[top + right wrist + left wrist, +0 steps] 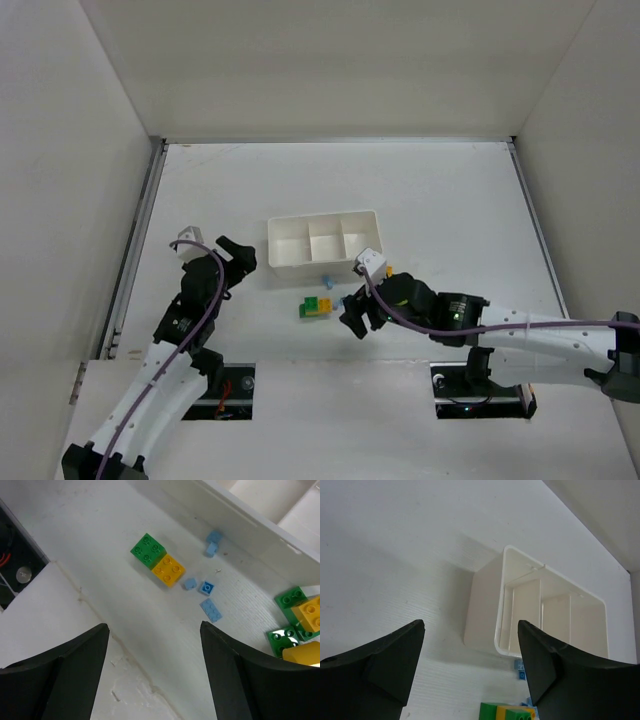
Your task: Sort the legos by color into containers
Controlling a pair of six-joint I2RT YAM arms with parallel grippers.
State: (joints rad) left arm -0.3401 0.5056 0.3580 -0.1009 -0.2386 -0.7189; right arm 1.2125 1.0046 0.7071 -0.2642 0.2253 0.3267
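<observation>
Small green, yellow-orange and light blue plastic bricks [168, 569] lie loose on the table [420, 190], just outside the long wall of the white three-compartment plastic tray [482, 610]. The right pincer [154, 626] hovers near them, spread wide and empty. The left pincer [471, 624], equally wide, faces the tray's end. A further cluster, cut off at the right wrist view's edge, seems to be more green and yellow bricks.

The left arm [150, 388] and right arm [545, 345] are built of white shells and black joints; purple cables [565, 324] are routed along them.
</observation>
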